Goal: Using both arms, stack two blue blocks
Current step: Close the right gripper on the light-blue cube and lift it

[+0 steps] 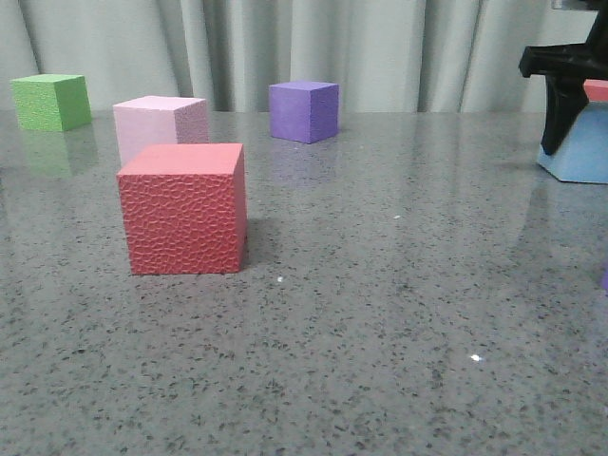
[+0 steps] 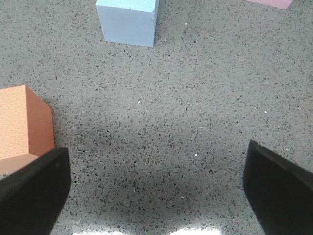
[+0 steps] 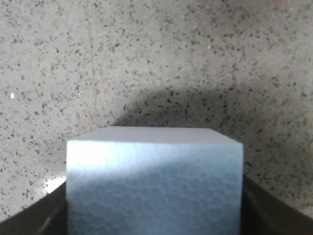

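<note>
Front view: the right gripper is sitting over a blue block, far right of the red cube.

Left wrist view: the left gripper is hanging spread and empty, the second blue block lying ahead.

Right wrist view: fingers are flanking that first block squarely; contact I cannot tell, so closing evenly matters.

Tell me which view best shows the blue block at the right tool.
The right wrist view: the blue block fills the frame between the right tool's fingers. The front view catches only part of it at the right edge, behind the tool. The left wrist view shows a blue block, apparently the other one.
</note>
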You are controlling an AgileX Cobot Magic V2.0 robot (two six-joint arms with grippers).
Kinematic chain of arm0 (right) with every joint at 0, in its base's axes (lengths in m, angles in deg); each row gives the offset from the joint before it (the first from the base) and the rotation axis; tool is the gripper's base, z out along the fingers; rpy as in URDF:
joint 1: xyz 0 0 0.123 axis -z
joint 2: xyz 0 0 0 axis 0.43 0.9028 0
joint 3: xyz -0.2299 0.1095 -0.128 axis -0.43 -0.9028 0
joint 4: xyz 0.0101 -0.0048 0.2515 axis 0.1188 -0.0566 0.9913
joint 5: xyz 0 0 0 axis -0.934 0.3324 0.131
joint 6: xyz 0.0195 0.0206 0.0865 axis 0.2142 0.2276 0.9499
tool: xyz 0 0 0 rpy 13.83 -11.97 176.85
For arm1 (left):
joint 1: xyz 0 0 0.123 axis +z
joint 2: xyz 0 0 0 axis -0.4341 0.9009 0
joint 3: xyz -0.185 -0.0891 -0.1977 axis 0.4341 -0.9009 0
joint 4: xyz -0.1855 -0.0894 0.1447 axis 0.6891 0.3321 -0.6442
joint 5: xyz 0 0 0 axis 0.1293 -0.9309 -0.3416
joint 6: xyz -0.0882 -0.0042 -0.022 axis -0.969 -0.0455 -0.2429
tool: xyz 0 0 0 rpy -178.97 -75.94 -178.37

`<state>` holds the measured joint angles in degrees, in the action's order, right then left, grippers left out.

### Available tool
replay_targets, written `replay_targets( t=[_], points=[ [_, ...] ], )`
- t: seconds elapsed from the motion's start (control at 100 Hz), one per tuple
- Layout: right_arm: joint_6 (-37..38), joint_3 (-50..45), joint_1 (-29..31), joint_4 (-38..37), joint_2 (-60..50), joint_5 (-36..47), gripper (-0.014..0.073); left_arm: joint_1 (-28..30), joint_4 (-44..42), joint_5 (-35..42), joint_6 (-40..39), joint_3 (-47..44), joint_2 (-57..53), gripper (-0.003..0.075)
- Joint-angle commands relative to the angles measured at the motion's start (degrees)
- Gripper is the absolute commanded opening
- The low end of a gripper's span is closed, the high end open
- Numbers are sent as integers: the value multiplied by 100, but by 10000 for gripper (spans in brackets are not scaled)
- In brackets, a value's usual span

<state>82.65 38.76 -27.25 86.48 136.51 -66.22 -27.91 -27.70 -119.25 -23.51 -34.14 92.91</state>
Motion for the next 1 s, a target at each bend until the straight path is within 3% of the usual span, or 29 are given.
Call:
replay_targets(
  t=[0.0,0.25,0.47,0.99],
  points=[
    [-12,221,30,-29,-278,48,400,14,56,300,4,217,23,683],
    [-12,858,-47,-17,-342,-740,400,14,56,300,4,217,23,683],
    [-12,1520,-522,135,-411,-1280,400,14,77,300,4,217,23,683],
    [650,1686,-1884,361,-243,-825,400,14,77,300,4,217,23,683]
  ],
)
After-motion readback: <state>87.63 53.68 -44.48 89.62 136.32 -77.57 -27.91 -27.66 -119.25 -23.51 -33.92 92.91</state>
